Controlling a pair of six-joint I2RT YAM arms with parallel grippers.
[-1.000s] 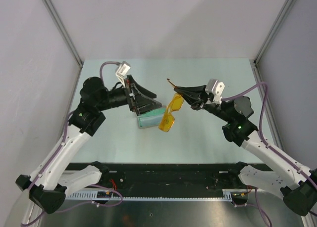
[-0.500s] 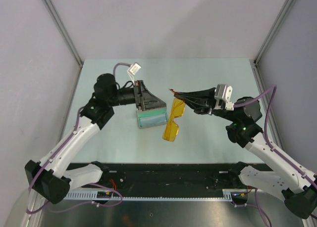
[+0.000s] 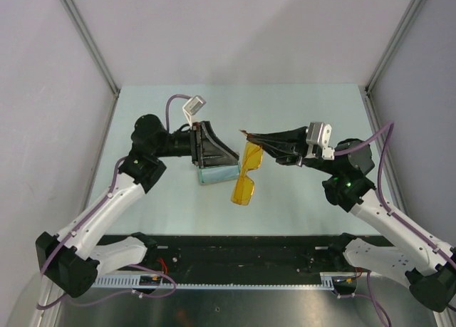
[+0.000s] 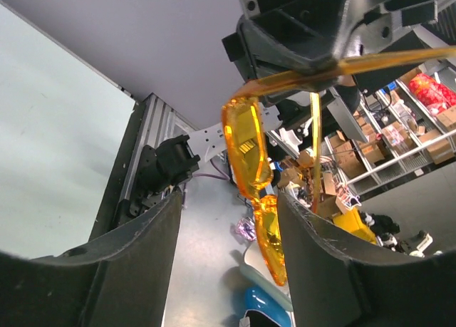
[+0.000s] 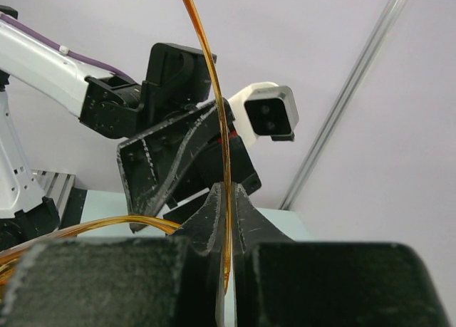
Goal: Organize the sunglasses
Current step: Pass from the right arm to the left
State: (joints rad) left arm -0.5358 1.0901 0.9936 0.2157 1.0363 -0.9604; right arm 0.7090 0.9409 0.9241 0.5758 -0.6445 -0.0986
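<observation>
The right gripper (image 3: pixel 255 136) is clamped on one thin yellow temple arm (image 5: pixel 222 149) of the small sunglasses with translucent yellow-orange lenses and frame (image 3: pixel 246 174). They hang from its fingertips, lenses drooping below and ahead of the tips, clear of the pale green tabletop (image 3: pixel 299 106). The left gripper (image 3: pixel 226 152) faces them with jaws apart. In its wrist view a lens sits in the gap between its fingers (image 4: pixel 121 270), with no contact visible. A pale teal rectangular block (image 3: pixel 219 174) lies under the left jaws. The step is probably taking hold of the frame to fold or transfer it. The left should close gently on the frame edge rather than a lens face. The right should keep its pinch until the left grip is sure, since the thin temple arm will likely flex.
</observation>
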